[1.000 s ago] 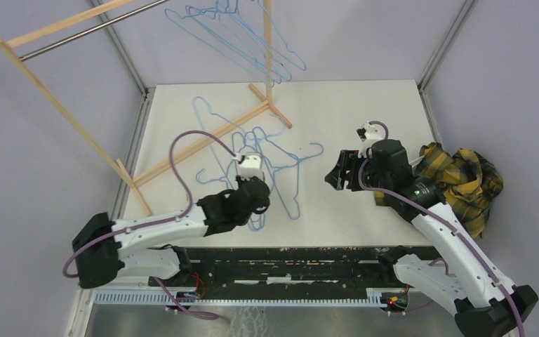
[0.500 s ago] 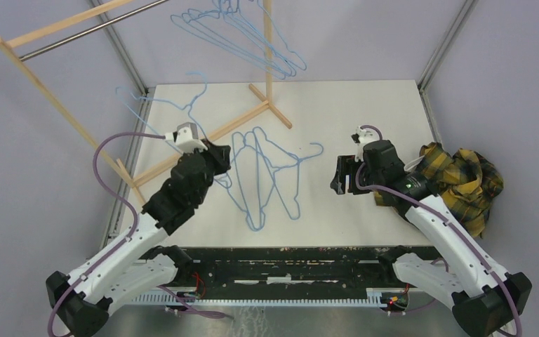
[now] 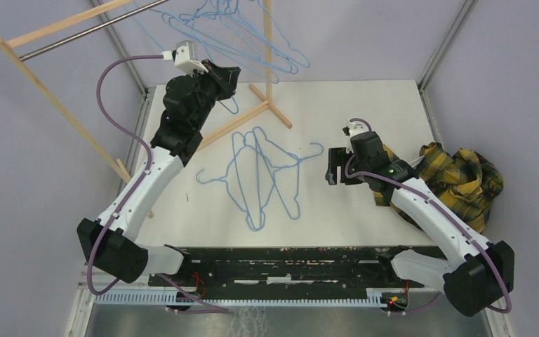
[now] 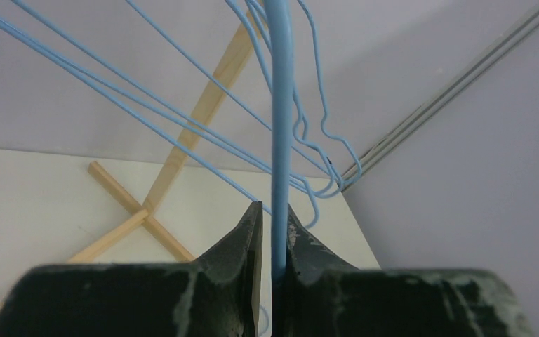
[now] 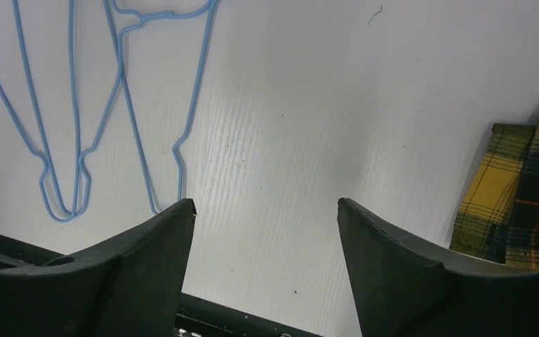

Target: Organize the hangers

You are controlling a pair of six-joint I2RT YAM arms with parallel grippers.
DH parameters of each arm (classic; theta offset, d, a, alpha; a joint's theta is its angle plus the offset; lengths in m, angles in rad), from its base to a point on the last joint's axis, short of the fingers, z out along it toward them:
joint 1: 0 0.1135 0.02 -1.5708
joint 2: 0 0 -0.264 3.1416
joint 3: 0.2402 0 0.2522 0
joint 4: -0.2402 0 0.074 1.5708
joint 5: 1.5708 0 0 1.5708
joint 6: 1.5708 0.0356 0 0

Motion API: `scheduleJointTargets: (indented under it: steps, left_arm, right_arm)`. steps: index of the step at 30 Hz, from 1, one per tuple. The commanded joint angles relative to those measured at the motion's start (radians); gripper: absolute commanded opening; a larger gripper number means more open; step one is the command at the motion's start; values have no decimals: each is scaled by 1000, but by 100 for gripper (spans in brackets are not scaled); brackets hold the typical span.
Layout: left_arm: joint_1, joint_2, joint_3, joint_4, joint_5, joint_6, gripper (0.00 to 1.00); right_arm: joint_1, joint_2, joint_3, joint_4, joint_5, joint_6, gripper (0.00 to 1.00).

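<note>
Several light-blue wire hangers (image 3: 267, 175) lie overlapped on the white table (image 3: 365, 105); they also show in the right wrist view (image 5: 77, 140). More hangers (image 3: 260, 45) hang at the right end of the rack's rod, and show in the left wrist view (image 4: 182, 119). My left gripper (image 3: 228, 74) is raised high beside them, shut on one hanger's wire (image 4: 278, 126), which runs straight up between its jaws. My right gripper (image 3: 331, 168) is open and empty, low over the table just right of the lying hangers.
The wooden rack (image 3: 63, 112) with its metal rod (image 3: 77, 35) stands at the back left; its base bar (image 3: 203, 144) crosses the table beside the lying hangers. A yellow plaid cloth (image 3: 463, 175) lies at the table's right edge, behind my right arm.
My left arm has lifted one hanger off the table and swung it up and back to the hanging ones. My right gripper has come down slightly and opened wider.
</note>
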Motion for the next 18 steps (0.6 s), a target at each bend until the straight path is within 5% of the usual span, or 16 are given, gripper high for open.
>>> scheduleJointTargets:
  steps: [1, 18]
  left_arm:
    - [54, 60, 80, 77, 89, -28, 3]
    - [163, 175, 111, 52, 109, -100, 3]
  right_arm:
    - [1, 16, 50, 62, 28, -8, 83]
    - [1, 64, 47, 77, 36, -8, 84]
